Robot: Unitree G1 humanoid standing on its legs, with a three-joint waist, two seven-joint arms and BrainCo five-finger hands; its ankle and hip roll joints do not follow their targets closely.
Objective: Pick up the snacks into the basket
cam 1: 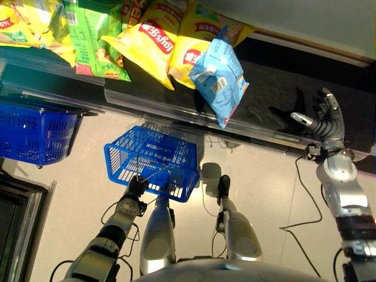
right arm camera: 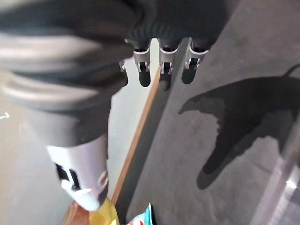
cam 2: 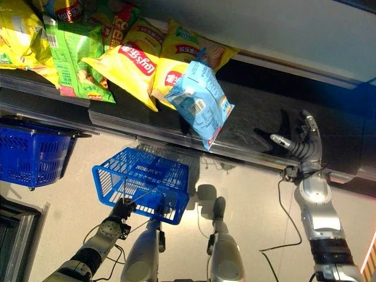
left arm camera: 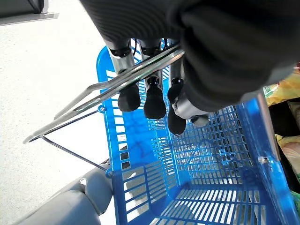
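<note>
- The snacks lie on a dark shelf (cam 1: 276,94), far from the robot: a pale blue bag (cam 1: 218,76) with white patches and a small printed label hangs its lower corner over the shelf's near edge.
- Just left of it and partly under it are two yellow chip bags (cam 1: 150,44) with red labels, then a green bag (cam 1: 94,35), and more yellow bags (cam 1: 26,26) at the far left.
- The blue basket (cam 1: 154,161), a plastic lattice with a wire handle (left arm camera: 108,86), hangs below the shelf's edge, and looks bare inside as far as the left wrist view reaches.
- The left hand (cam 1: 135,189) has its fingers (left arm camera: 153,96) curled round that handle.
- The right hand (cam 1: 320,120) hovers over bare shelf well to the right of the blue bag, fingers spread and relaxed, grasping nothing.
- A second blue basket (cam 1: 35,132) sits at the left, under the shelf.
</note>
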